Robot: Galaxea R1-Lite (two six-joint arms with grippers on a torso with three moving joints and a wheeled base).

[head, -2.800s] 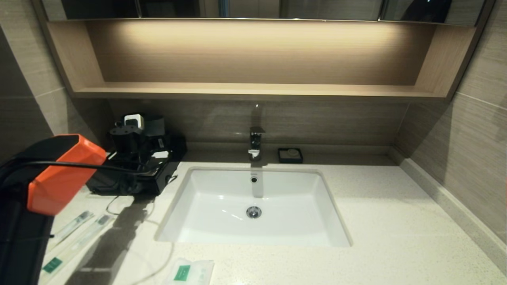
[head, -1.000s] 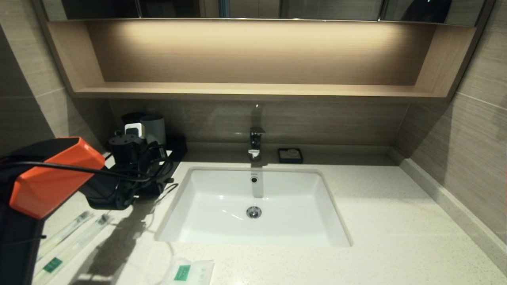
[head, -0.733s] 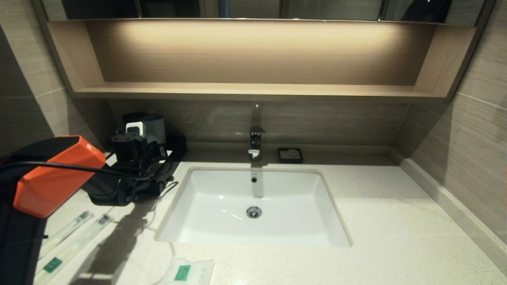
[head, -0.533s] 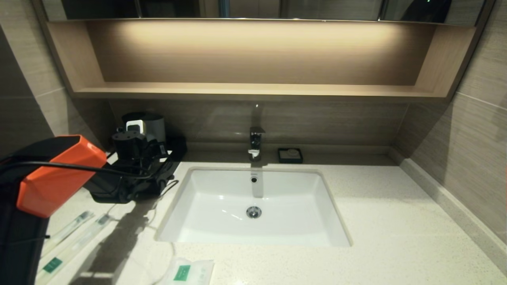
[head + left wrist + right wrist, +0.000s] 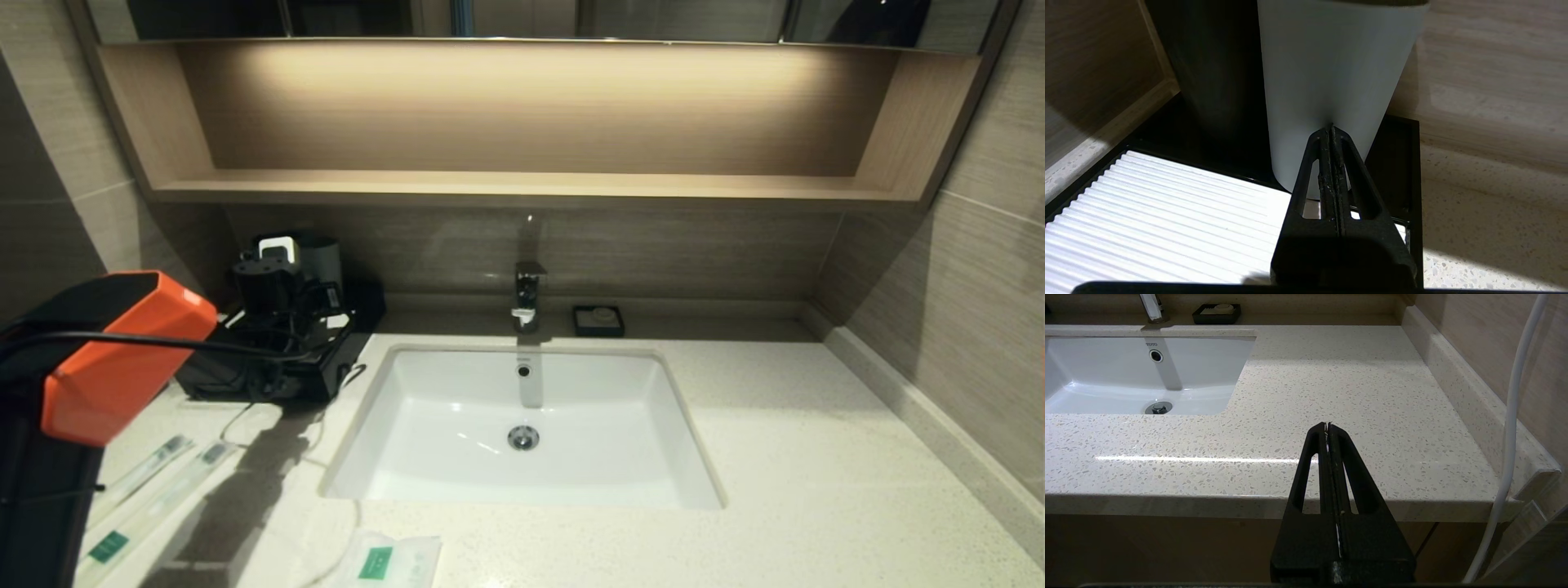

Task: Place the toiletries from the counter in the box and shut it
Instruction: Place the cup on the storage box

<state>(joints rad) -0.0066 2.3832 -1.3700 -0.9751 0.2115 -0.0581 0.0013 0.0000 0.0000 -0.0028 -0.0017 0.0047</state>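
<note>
1. Box [image 5: 269,371]: low, black, ribbed white top; sits on the desk [image 5: 816,474] at the back-left corner, directly under the left pincer [image 5: 1332,134]. Drawer front faces the robot; whether it is pulled out cannot be told.
2. Left pincer: jaws pressed together, holding nothing; tips over the box's back edge, just short of the grey cup [image 5: 1331,81].
3. Toothbrushes [image 5: 155,490]: two, clear-wrapped, side by side on the desk, well behind and below the left pincer, toward the robot. Long axes run diagonally from the desk's front-left edge up toward the box.
4. Sachet [image 5: 392,562]: flat, white, green label; at the desk's front edge, nearer the sink [image 5: 522,425] than the toothbrushes are.
5. Right pincer [image 5: 1328,425]: jaws together, empty, parked off the desk's front edge, far from every item; left arm is much nearer.
6. Obstruction: cup and a darker cup [image 5: 1216,61] stand just ahead of the left pincer; judged, reaching the toothbrushes means drawing back, away from these.
</note>
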